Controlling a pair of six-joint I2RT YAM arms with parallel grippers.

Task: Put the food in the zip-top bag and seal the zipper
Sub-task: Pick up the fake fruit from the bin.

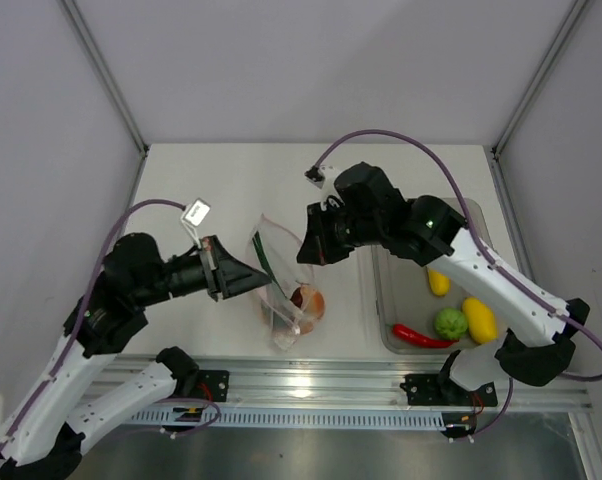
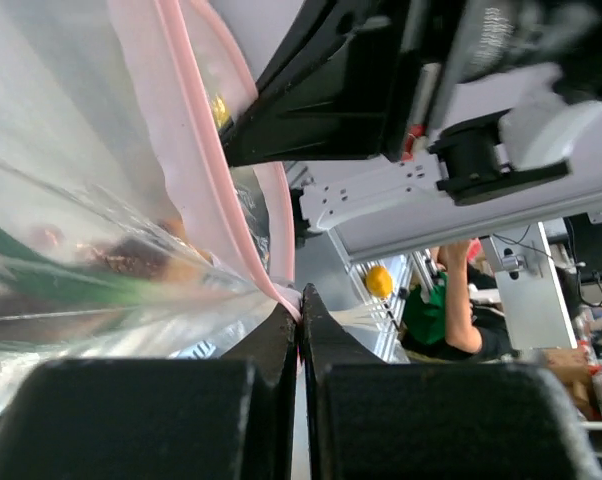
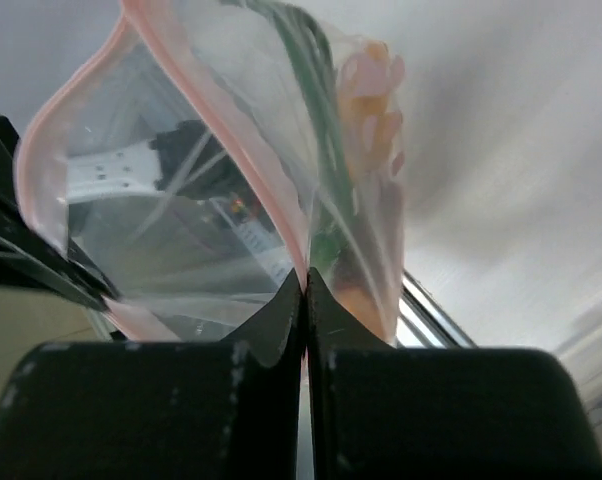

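The clear zip-top bag (image 1: 281, 275) hangs between my two grippers above the table, its mouth spread open. Inside it lie an orange chunk (image 1: 310, 301) and a green stalk (image 1: 266, 262). My left gripper (image 1: 249, 272) is shut on the pink zipper (image 2: 216, 170) at the bag's left edge. My right gripper (image 1: 306, 250) is shut on the zipper (image 3: 271, 195) at the right edge. More food stays in the bin: two yellow lemon-like fruits (image 1: 480, 318), a green round fruit (image 1: 451, 323) and a red chili (image 1: 421, 337).
A rigid grey rectangular bin (image 1: 386, 300) stands at the right, under my right arm. An aluminium rail (image 1: 311, 380) runs along the table's near edge. White walls close in the table at the back and both sides.
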